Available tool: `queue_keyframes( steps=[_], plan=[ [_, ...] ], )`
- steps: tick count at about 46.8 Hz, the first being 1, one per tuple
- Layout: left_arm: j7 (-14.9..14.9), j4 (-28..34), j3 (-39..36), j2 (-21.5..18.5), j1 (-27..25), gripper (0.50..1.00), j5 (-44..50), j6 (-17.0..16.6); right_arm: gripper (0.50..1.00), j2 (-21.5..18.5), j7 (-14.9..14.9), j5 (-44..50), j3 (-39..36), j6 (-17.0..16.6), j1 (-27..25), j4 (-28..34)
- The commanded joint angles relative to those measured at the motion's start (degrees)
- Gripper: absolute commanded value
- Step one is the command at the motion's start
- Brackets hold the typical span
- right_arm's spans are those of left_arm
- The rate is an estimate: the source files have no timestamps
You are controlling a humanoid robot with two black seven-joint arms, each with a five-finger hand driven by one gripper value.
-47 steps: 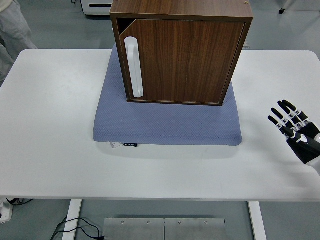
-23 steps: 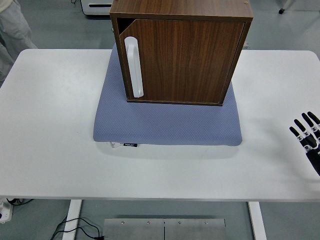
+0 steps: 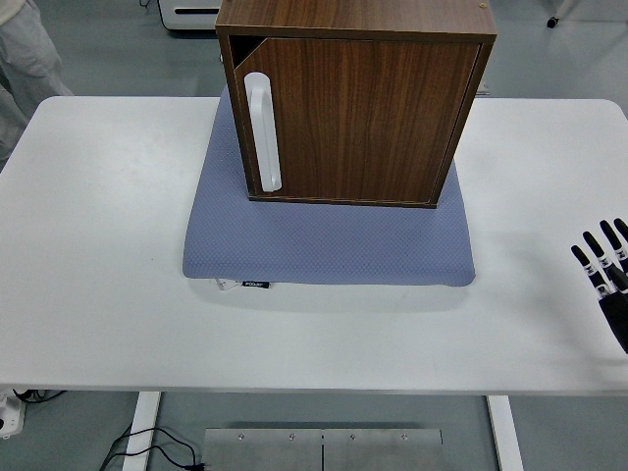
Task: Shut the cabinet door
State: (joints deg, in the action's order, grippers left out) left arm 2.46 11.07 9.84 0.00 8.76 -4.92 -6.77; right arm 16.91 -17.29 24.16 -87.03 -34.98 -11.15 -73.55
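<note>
Fingers: the right hand [image 3: 610, 285] sits at the right edge of the counter [image 3: 108, 265]; its fingers [image 3: 589, 257] are straight and spread, holding nothing.
Cabinet: the brown wooden cabinet [image 3: 358, 98] stands far from the hand, at the back middle, on a blue-grey mat [image 3: 324, 245].
Door: the cabinet door [image 3: 358, 118] is shut, with a thin dark gap at its top left corner.
Handle: a long white handle [image 3: 262, 132] runs up and down on the door's left side.
Person: a bit of light clothing [image 3: 22, 49] shows at the top left.

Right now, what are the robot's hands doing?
Left hand: not in view.
Right hand: open, fingers spread, holding nothing, at the table's right edge.
</note>
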Motion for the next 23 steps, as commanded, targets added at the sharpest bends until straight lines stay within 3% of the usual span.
queue_keyframes(
  steps=[1, 23],
  plan=[
    [0.0, 0.0, 0.0, 0.0, 0.0, 1.0, 0.0, 0.0, 1.0, -0.7, -0.4, 0.0, -0.1, 0.3, 0.0, 0.0],
    [0.0, 0.0, 0.0, 0.0, -0.1, 1.0, 0.0, 0.0, 1.0, -2.1, -0.6, 0.0, -0.1, 1.1, 0.1, 0.0]
  ],
)
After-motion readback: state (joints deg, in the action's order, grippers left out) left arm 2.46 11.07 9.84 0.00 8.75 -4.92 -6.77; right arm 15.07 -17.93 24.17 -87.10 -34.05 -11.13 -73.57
